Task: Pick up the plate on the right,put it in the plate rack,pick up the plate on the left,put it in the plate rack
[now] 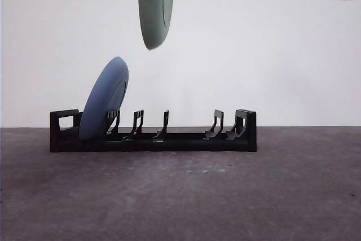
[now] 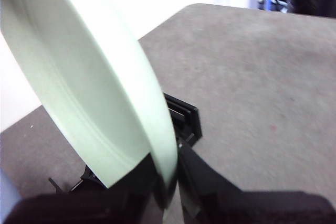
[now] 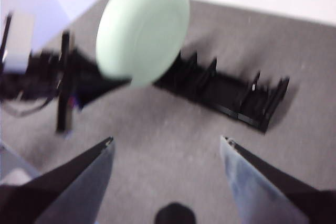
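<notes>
left fingers (image 2: 165, 182) clamp green plate (image 1: 155, 9) above plate rack (image 1: 152, 139).

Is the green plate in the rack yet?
Not yet. The green plate hangs on edge above the rack, clamped in the left gripper.

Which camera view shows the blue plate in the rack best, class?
The front view: the blue plate leans in the plate rack's left-end slot, seen whole. Neither wrist view shows it clearly; the left gripper holds the green plate across its view.
</notes>
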Motion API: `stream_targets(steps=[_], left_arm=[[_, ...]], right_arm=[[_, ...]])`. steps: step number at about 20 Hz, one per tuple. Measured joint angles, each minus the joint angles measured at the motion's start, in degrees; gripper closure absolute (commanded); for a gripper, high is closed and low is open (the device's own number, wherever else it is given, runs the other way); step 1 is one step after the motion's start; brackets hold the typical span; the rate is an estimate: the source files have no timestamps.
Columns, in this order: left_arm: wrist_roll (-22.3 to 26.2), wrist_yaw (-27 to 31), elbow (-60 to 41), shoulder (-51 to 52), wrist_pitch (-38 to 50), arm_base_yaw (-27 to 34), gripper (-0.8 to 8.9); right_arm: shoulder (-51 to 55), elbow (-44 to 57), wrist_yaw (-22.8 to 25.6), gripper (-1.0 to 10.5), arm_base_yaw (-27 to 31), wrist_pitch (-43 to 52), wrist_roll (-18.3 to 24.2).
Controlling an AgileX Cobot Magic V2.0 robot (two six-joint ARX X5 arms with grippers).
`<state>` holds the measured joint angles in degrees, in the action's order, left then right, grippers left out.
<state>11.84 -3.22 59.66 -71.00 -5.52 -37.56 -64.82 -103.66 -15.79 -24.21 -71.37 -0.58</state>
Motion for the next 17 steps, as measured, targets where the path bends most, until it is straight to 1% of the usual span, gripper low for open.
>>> stream_targets(steps=[9,11,17], left_arm=[[-5.95,0.02,0.0,-11.93,11.76,3.32,8.22],[-6.58,0.04,0.0,-14.45,14.27,4.35,8.22],[-7.02,0.02,0.0,-20.65,16.0,6.71,8.22]], right_arm=[[0.07,0.02,0.17,6.0,-0.11,-5.77,0.42],[0.09,0.04,0.2,6.0,-0.11,-6.14,0.46],[0.09,0.04,0.2,6.0,-0.11,-6.14,0.59]])
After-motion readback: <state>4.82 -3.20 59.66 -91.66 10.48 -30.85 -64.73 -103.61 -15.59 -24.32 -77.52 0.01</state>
